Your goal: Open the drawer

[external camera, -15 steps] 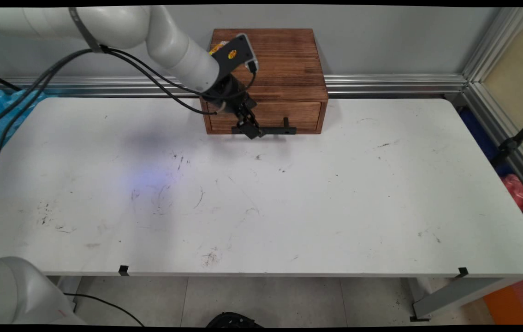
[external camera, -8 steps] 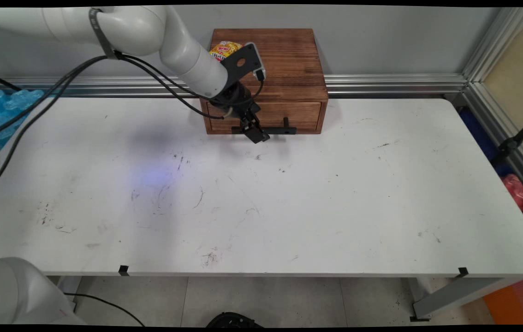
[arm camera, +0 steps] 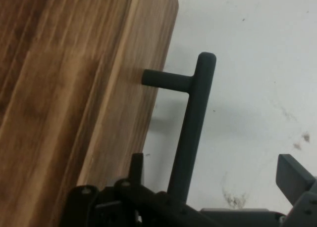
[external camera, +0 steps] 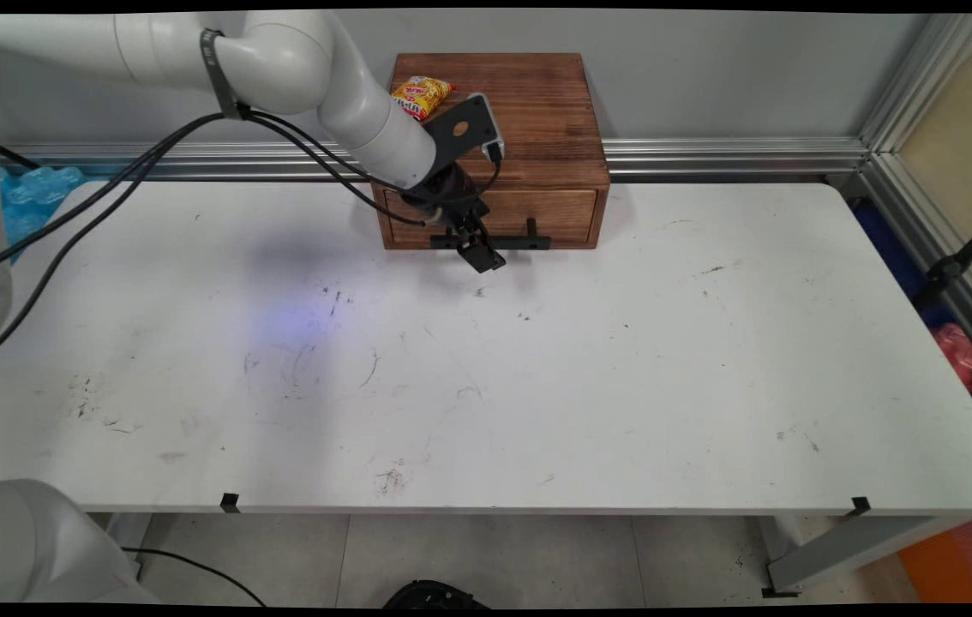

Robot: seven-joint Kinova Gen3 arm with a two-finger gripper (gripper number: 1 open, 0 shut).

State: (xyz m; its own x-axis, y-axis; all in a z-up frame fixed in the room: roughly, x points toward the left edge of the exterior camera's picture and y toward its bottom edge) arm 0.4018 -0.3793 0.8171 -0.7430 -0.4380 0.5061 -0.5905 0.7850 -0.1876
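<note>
- Shows a brown wooden box (external camera: 537, 111) at the back of the white table (external camera: 537, 386), right by the wall.
- Shows one drawer (external camera: 550, 214) in the front of the box, shut flat with the box front.
- Shows a black handle (external camera: 529, 243) on the drawer: a long bar held out from the wood on short pegs.
- Shows a small yellow snack bag (external camera: 422, 92) lying on top of the box, near its back left corner, well apart from the end effector.
- Puts the black end effector (external camera: 483, 257) low in front of the drawer, at the left part of the handle and just above the table.
- Up close, shows the end effector (arm camera: 213, 167) opened wide, with the handle (arm camera: 190, 128) running up between its two fingers.
- Shows one finger (arm camera: 137, 162) in the gap between the bar and the box (arm camera: 64, 88), close to the wood.
- Shows the other finger (arm camera: 292, 172) out over the table (arm camera: 257, 64), with far more room left on that side.
- Holds nothing; no finger seems to touch the bar.
- Looks well lined up in my view: bar in between, a peg up ahead, and only a thin gap on the wood side.
- Shows black cables (external camera: 109, 193) hanging from the arm, reaching across the left front of the box to the end effector.
</note>
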